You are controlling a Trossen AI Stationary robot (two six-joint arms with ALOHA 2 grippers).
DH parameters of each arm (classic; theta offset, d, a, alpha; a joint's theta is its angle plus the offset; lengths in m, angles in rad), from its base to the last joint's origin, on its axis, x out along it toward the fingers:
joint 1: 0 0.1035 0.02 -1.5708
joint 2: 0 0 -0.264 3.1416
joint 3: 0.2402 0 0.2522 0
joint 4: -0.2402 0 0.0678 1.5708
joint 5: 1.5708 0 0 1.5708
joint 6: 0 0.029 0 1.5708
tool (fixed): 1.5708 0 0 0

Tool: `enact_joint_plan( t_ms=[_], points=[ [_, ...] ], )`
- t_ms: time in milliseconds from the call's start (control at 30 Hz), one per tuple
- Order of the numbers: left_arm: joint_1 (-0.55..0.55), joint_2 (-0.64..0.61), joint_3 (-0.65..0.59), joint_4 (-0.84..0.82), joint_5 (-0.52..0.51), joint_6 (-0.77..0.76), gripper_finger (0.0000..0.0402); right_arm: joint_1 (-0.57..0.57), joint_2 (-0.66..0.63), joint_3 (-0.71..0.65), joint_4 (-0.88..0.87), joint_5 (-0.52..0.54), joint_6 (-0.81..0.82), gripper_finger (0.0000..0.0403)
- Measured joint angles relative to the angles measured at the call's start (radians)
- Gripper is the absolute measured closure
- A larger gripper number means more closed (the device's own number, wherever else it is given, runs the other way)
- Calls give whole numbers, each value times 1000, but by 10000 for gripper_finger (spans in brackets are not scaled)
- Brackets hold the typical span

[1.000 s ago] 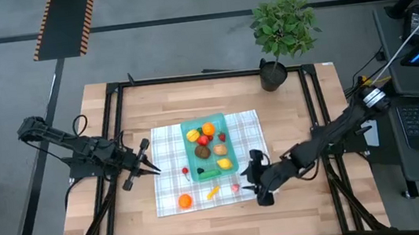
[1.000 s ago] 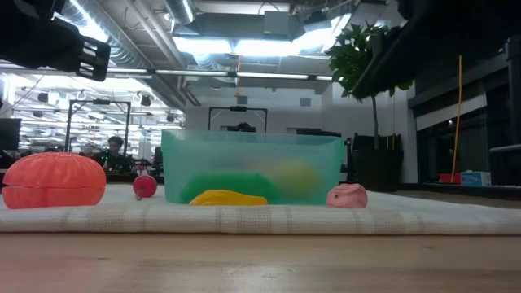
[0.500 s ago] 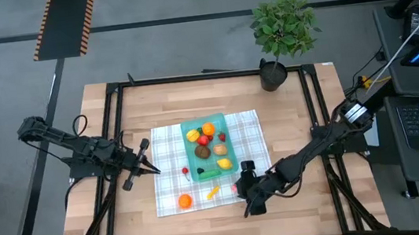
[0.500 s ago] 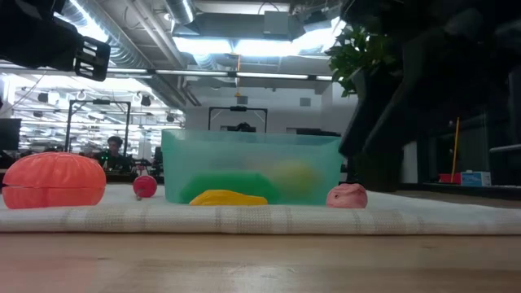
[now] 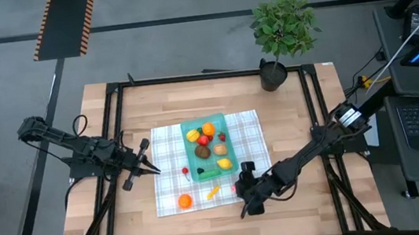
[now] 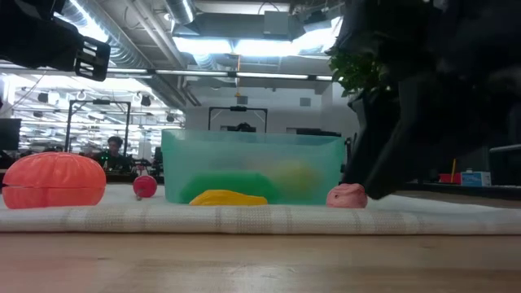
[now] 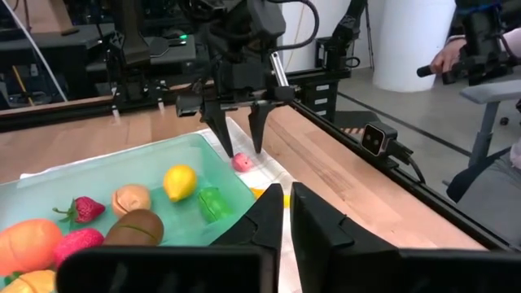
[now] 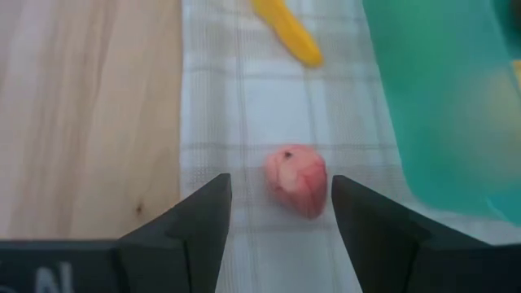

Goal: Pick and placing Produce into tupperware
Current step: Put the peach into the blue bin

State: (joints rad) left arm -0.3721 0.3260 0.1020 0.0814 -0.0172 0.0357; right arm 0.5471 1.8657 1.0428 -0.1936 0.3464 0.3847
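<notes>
The teal tupperware (image 5: pixel 206 147) stands on the checked cloth (image 5: pixel 167 150) and holds several pieces of produce. Loose on the cloth lie a pink piece (image 8: pixel 296 179), a yellow piece (image 5: pixel 213 191), an orange piece (image 5: pixel 184 202) and a small red one (image 5: pixel 185 170). My right gripper (image 8: pixel 281 203) is open, slanting down from the table's right. Its fingers stand on either side of the pink piece (image 7: pixel 242 162), close above the cloth, touching nothing. My left gripper (image 5: pixel 148 168) waits shut over the cloth's left edge.
A potted plant (image 5: pixel 285 30) stands at the table's far edge. Black frame rails (image 5: pixel 118 128) run along the table's sides. The tupperware's near wall (image 6: pixel 252 167) rises just behind the pink piece (image 6: pixel 347 195). Bare wood lies in front of the cloth.
My right gripper has come down and toward the table's left, tipping more steeply, until its open fingers straddle the pink piece. The gap between the fingers is unchanged. Nothing on the cloth has moved.
</notes>
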Motion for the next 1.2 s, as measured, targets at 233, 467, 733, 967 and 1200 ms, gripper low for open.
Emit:
enact_joint_plan(
  t_ms=[233, 467, 733, 967, 1200],
  points=[
    [0, 0, 0, 0, 0, 0, 364, -8, 26, 0, 26, 1, 3, 187],
    [0, 0, 0, 0, 0, -1, 348, -22, 27, -1, 62, 1, 3, 187],
    [0, 0, 0, 0, 0, -1, 333, -26, 27, -1, 47, 0, 3, 203],
    [0, 0, 0, 0, 0, -1, 320, -26, 27, -1, 44, 0, 7, 236],
    [0, 0, 0, 0, 0, -1, 308, -28, 27, -1, 41, 0, 41, 236]
  ],
)
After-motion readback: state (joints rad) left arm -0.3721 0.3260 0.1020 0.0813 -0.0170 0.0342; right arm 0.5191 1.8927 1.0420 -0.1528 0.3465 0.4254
